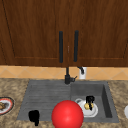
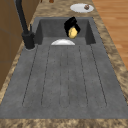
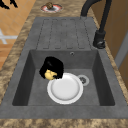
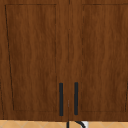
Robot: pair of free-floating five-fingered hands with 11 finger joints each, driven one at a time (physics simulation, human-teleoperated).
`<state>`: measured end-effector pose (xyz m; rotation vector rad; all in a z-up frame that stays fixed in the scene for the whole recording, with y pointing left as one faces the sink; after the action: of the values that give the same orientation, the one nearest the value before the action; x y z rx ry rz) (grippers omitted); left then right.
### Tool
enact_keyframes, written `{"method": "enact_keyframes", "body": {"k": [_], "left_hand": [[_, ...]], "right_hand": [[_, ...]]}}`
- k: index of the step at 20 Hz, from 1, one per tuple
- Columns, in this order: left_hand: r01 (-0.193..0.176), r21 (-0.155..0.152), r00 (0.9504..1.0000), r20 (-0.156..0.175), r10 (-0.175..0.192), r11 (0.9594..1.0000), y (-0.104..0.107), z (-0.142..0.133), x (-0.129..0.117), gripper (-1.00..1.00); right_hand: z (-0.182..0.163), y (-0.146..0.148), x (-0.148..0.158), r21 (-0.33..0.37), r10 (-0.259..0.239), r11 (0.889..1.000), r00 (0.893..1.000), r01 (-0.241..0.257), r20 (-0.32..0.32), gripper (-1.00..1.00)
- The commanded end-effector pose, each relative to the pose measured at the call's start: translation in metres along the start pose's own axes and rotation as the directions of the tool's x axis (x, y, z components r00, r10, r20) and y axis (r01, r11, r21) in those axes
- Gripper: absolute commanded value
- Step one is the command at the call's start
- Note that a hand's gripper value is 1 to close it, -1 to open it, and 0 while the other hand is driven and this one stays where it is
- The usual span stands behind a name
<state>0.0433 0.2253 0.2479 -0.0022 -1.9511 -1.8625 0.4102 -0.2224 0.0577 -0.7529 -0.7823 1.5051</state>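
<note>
Front view: right robot hand over basin plate

Front view: right robot hand [image 1: 89, 99] curled round a yellow item [image 1: 87, 106] above the white plate [image 1: 93, 112] in the sink [image 1: 50, 92]. Left robot hand [image 1: 34, 116] at the front rim, fingers unclear.
Right side view: item [image 3: 49, 74] beside the plate's [image 3: 65, 88] edge.

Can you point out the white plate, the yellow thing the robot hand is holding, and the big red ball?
white plate [image 3: 66, 90], right side view, bare middle of its dish.
yellow thing [image 3: 49, 74], right side view, its exposed front below the right robot hand [image 3: 53, 65].
red ball [image 1: 67, 114], front view, its centre.
</note>
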Motion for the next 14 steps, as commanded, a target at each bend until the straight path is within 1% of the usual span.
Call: {"method": "enact_keyframes", "body": {"k": [1,5,6,9,12,13,14], "left_hand": [[0.000,0.000,1.0000,0.000,0.000,1.0000,0.000,0.000,0.000,0.00],[0.000,0.000,1.0000,0.000,0.000,1.0000,0.000,0.000,0.000,0.00],[0.000,0.000,1.0000,0.000,0.000,1.0000,0.000,0.000,0.000,0.00],[0.000,0.000,1.0000,0.000,0.000,1.0000,0.000,0.000,0.000,0.00],[0.000,0.000,1.0000,0.000,0.000,1.0000,0.000,0.000,0.000,0.00],[0.000,0.000,1.0000,0.000,0.000,1.0000,0.000,0.000,0.000,0.00],[0.000,0.000,1.0000,0.000,0.000,1.0000,0.000,0.000,0.000,0.00]], "right_hand": [[-0.035,0.014,0.007,-0.032,0.040,0.999,0.999,-0.040,0.013,1.00],[-0.076,0.020,0.014,-0.095,0.060,0.994,0.998,-0.061,-0.008,1.00],[-0.085,0.021,0.017,-0.103,0.069,0.992,0.998,-0.070,-0.011,1.00],[-0.119,0.026,0.018,-0.098,0.063,0.993,0.998,-0.066,-0.031,1.00],[-0.150,0.033,0.017,-0.100,0.065,0.993,0.998,-0.067,-0.024,1.00],[-0.158,0.033,0.017,-0.122,0.055,0.991,0.998,-0.057,-0.022,1.00],[-0.165,0.037,0.014,-0.130,0.062,0.989,0.998,-0.063,-0.015,1.00]]}}
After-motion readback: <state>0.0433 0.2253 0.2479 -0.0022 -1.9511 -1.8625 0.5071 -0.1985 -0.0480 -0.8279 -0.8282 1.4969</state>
